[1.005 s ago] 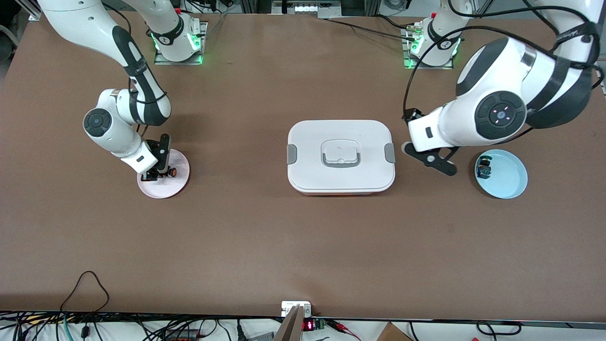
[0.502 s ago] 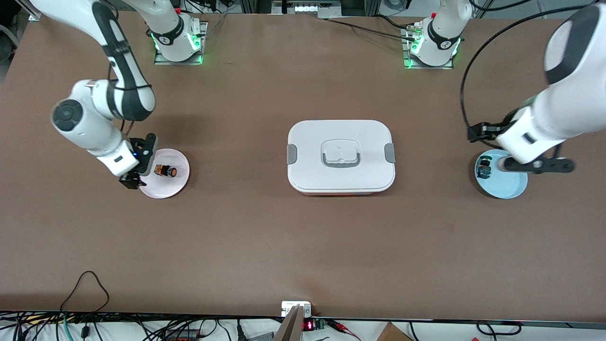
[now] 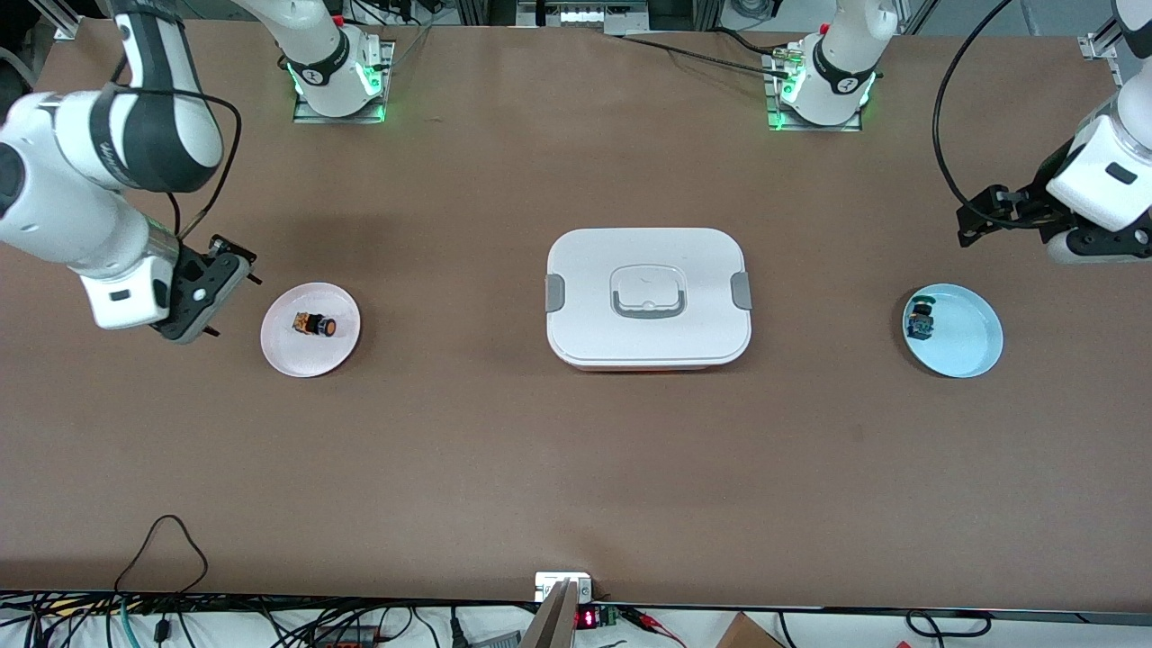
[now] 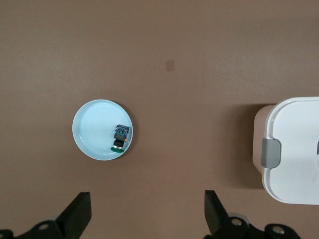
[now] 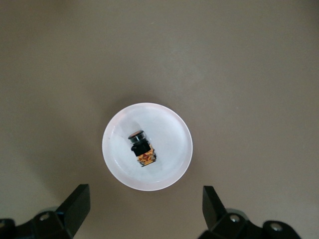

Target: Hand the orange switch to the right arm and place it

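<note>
Two white jointed arms hung above a broad brown bench, one at each end. Largest of the things on it was a white rounded rectangular lidded box with grey side clasps, sitting at the middle of the bench, about midway between its two end edges.

Toward the right arm's end edge lay a pale pink round plate, and on it rested the orange switch, a stubby black cylinder lying on its side with its orange cap turned toward the box. In the right wrist view the same plate held the switch near its centre, touched by nothing.

Toward the left arm's end edge lay a light blue round dish, holding a small green-capped switch with a blue body against the rim on the box's side; the left wrist view showed that dish and switch too.

The right claw hung over bare bench between the pink plate and the right arm's end edge, its fingers spread wide and holding nothing. The left claw hung over bare bench behind the blue dish, its fingers likewise spread apart and empty.
</note>
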Robot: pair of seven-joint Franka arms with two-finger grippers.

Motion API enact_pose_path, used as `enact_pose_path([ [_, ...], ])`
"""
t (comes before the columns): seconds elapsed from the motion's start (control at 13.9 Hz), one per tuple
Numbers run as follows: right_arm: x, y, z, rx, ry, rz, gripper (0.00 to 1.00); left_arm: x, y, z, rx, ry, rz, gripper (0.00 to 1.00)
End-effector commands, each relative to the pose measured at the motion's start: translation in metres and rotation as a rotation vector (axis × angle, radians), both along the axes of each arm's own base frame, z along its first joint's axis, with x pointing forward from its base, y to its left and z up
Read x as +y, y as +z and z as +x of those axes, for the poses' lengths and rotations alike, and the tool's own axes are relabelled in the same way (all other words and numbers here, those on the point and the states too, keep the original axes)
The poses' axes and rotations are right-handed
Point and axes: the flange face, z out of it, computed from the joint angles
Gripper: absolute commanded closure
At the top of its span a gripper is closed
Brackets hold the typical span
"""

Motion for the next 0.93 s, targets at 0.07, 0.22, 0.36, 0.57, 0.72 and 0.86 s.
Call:
enact_pose_path([
  [0.07, 0.019, 0.016, -0.011, 0.099, -0.53, -0.033, 0.0, 0.004, -0.005, -0.007, 0.044, -0.019, -0.011, 0.0],
  [0.22, 0.031, 0.035, -0.017, 0.132, -0.644, -0.056, 0.0, 0.007, -0.005, -0.006, 0.046, -0.013, -0.011, 0.0],
  [0.36, 0.023, 0.055, -0.013, 0.098, -0.653, -0.055, 0.0, 0.01, -0.005, -0.006, 0.046, -0.008, -0.011, 0.0],
  [0.57, -0.028, 0.087, -0.011, 0.052, -0.77, -0.026, 0.0, 0.01, -0.006, -0.006, 0.047, -0.008, -0.011, 0.0],
  [0.72, -0.046, 0.122, -0.015, 0.067, -0.873, -0.037, 0.0, 0.012, -0.006, -0.006, 0.047, -0.005, -0.011, 0.0],
  [0.86, -0.05, 0.148, -0.022, 0.079, -0.873, -0.083, 0.0, 0.01, -0.006, -0.006, 0.047, -0.008, -0.011, 0.0],
])
